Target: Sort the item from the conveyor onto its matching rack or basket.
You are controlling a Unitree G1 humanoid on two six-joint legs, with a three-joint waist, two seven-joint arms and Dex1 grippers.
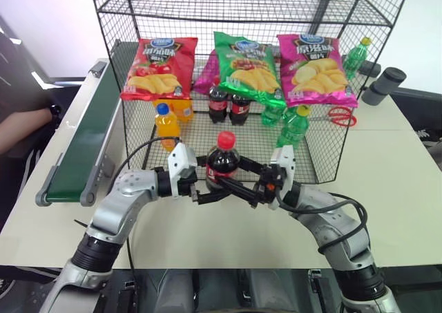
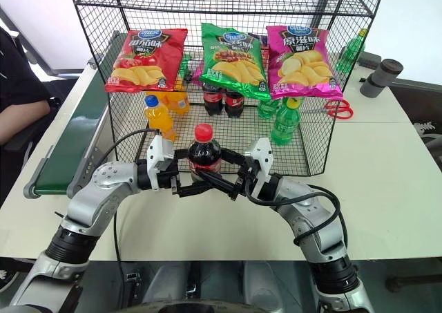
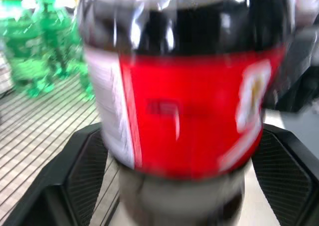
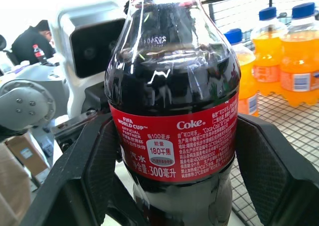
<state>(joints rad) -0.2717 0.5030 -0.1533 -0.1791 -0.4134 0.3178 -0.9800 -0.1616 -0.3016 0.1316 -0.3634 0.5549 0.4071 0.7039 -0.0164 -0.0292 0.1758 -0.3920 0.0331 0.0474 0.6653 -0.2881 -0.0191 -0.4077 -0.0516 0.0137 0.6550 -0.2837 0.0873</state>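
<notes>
The item, a small cola bottle with a red cap and red label, is held upright above the table just in front of the black wire rack. My right gripper is shut on the bottle's lower body, and its pads press both sides of the label. My left gripper comes in from the other side. Its fingers stand spread on either side of the same bottle, open. The dark green conveyor runs along the table's left edge with nothing on it.
Inside the rack stand three orange-drink bottles, two cola bottles and green bottles, with chip bags hanging above. Red scissors and a dark cylinder lie to the right. A person's arm is at the far left.
</notes>
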